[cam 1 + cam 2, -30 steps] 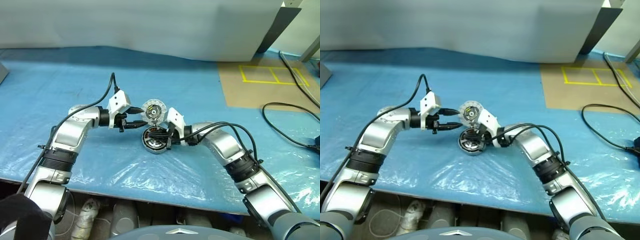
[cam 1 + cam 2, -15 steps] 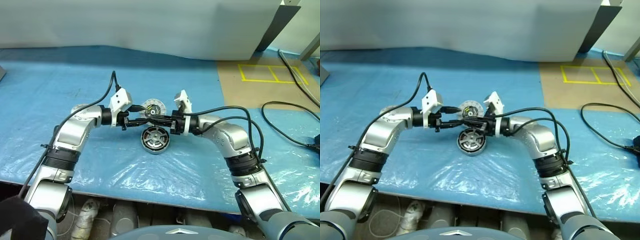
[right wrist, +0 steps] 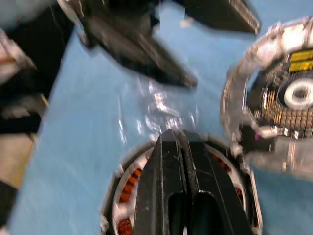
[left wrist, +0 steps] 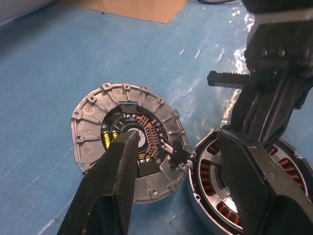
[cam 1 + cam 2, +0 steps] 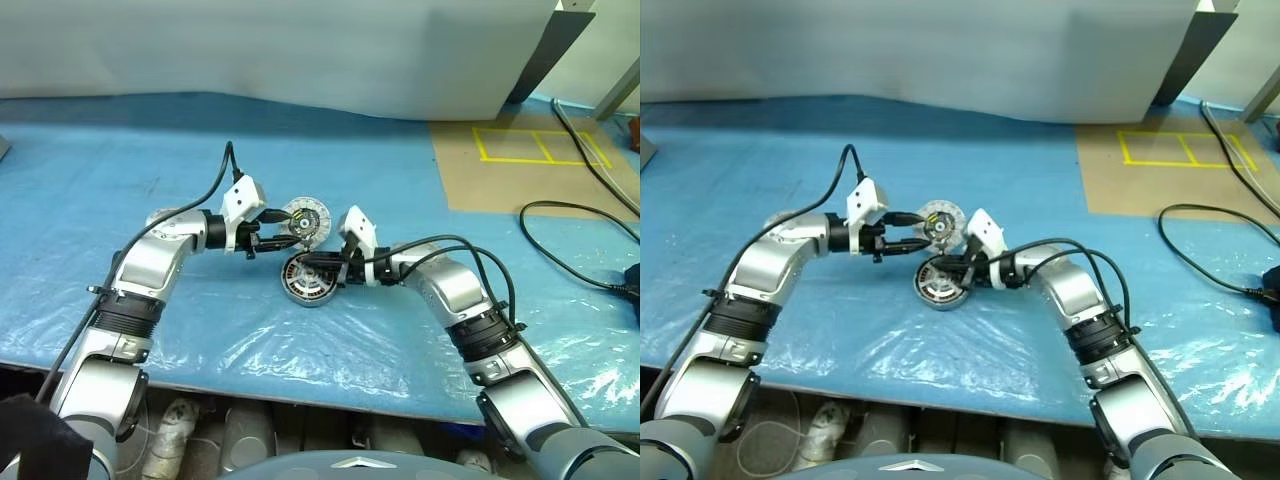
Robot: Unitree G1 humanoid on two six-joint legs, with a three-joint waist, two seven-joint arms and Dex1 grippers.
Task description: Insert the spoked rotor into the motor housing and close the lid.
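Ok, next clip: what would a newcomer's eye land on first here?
Mid-table on the blue sheet, the two grippers meet over the motor housing, its copper windings showing. The lid stands swung open beside it; the left gripper is open around the lid, and the right gripper, shut, points over the housing.

Lighting is bright and even. Glare streaks the clear plastic sheet (image 5: 300,345) in front of the motor housing (image 5: 308,279). Right wrist view is motion-blurred; the lid (image 4: 128,141) is blurred too.
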